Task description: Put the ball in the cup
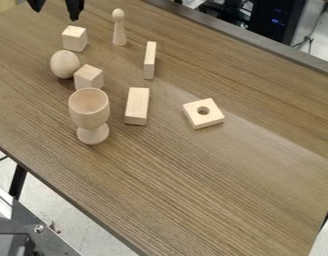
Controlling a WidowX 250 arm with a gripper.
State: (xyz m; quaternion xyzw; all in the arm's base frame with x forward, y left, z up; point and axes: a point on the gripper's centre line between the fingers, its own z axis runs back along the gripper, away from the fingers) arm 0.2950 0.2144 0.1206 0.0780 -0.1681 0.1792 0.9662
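Observation:
The black gripper [56, 8] is at the top left edge of the camera view, above the table's far part, with its two fingers apart and nothing between them. A pale wooden ball [64, 64], slightly egg-shaped, rests on the table at the left, below the gripper in the view. The wooden cup [89, 111] stands upright on its round foot, nearer the front edge than the ball. Its bowl looks empty. A small wooden cube [88, 77] sits between ball and cup, close to both.
Another cube [74, 38] lies behind the ball, with a peg figure [119, 27] standing to its right. A thin upright block [150, 60], a rectangular block [137, 106] and a square block with a hole [195, 119] are on the wooden table [213, 185].

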